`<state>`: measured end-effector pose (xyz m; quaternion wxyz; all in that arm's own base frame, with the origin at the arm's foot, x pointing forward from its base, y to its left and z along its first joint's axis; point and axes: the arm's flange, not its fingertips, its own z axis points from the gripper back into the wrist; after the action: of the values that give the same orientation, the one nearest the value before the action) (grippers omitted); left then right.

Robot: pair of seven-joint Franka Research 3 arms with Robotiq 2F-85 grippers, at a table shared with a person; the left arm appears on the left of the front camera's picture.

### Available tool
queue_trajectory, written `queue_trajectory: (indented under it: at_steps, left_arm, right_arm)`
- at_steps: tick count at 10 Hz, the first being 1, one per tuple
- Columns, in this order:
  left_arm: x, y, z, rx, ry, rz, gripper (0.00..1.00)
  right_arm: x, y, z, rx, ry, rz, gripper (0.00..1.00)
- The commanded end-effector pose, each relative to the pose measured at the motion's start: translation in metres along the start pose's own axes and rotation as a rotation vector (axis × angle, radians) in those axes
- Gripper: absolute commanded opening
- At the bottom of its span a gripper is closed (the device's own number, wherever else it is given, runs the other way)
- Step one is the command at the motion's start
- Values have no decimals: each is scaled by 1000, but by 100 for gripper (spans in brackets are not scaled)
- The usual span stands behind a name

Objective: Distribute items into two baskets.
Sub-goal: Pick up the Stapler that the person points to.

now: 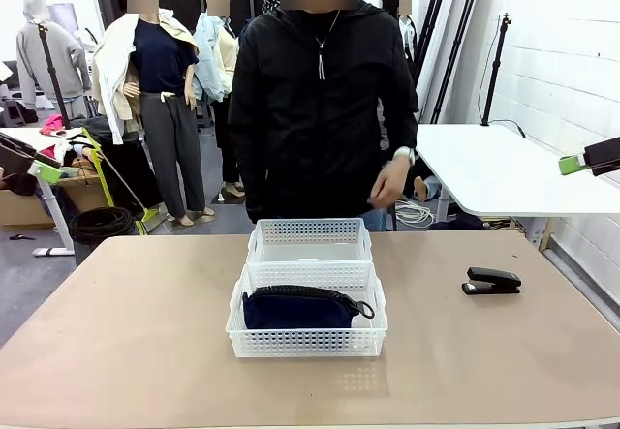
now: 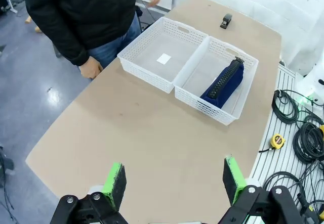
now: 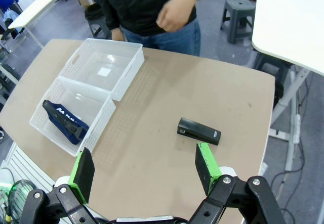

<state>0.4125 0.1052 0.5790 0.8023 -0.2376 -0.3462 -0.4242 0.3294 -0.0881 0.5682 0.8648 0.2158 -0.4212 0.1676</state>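
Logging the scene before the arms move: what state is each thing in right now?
near basket: holds the navy pouch.
far basket: holds just its label.
navy pouch: zipped shut, zipper up.
black stapler: closed, on the table.
left gripper: open, empty.
right gripper: open, empty.

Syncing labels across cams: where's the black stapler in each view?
Front: stapler at mid-right, right of the pouch basket.
Left wrist: stapler near the top edge, beyond the pouch basket.
Right wrist: stapler at centre, right of the pouch basket.
Shared landmark: the pouch basket.
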Motion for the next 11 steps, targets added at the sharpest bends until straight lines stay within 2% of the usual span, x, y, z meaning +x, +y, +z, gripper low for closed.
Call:
queue_trajectory:
  at_steps: [1,11]
  left_arm:
    - [-3,-1,3,4,-4,9,100]
    - [-3,-1,3,4,-4,9,100]
  right_arm:
    - [0,0,-2,11,0,-2,100]
    - [0,0,-2,11,0,-2,100]
